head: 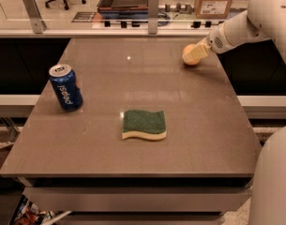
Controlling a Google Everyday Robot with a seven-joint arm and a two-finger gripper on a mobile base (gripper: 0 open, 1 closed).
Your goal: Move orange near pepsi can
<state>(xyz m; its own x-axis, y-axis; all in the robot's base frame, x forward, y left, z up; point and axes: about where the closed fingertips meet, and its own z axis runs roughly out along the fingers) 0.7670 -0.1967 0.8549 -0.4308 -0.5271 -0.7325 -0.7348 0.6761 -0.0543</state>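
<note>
The orange [187,50] sits on the brown table [199,125] near its far right edge. My gripper [193,55] reaches in from the right and is at the orange, covering most of it. The pepsi can [66,87], blue with white lettering and a silver top, stands upright near the table's left edge, far from the orange.
A green-and-yellow sponge [144,124] lies in the middle of the table toward the front. My white arm [255,18] spans the far right corner. A railing with metal posts [153,6] runs behind the table's far edge.
</note>
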